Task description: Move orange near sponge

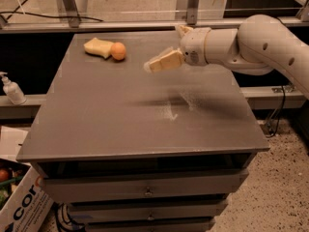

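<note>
Two things near the table's (120, 129) far-left corner: orange (118, 51) touching sponge (96, 47).
The gripper (153, 65) hangs well apart, fingers (165, 61) spread, empty.

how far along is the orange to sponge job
Done, by the look of it: the orange sits on the table right beside the sponge, seemingly touching it, near the far left corner. In hand: nothing of the task; the gripper hangs above the table to the orange's right, apart from both. Left: probably only pulling the arm away.
</note>
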Robot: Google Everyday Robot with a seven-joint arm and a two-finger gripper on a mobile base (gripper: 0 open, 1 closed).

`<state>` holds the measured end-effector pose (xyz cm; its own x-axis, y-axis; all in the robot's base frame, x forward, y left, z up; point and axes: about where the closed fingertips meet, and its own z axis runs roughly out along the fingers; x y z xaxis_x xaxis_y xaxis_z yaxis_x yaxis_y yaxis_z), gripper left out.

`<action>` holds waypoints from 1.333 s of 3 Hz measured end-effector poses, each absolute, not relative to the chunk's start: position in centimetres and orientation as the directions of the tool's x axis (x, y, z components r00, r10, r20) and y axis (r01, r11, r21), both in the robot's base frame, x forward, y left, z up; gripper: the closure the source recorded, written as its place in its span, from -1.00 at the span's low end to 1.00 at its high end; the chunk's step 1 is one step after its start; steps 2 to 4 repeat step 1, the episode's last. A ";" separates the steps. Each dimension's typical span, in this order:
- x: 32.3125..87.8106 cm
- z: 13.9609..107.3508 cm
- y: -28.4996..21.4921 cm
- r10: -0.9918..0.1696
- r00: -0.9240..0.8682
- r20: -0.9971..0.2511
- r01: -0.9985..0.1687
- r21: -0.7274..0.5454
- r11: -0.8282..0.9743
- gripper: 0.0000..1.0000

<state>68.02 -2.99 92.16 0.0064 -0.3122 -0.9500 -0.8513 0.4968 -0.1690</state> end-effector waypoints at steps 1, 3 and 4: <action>67.8 92.0 -3.5 -0.311 0.000 -0.950 -0.849 -0.164 0.502 -1.00; 67.8 92.0 -3.5 -0.311 0.000 -0.950 -0.849 -0.164 0.502 -1.00; 67.8 92.0 -3.5 -0.311 0.000 -0.950 -0.849 -0.164 0.502 -1.00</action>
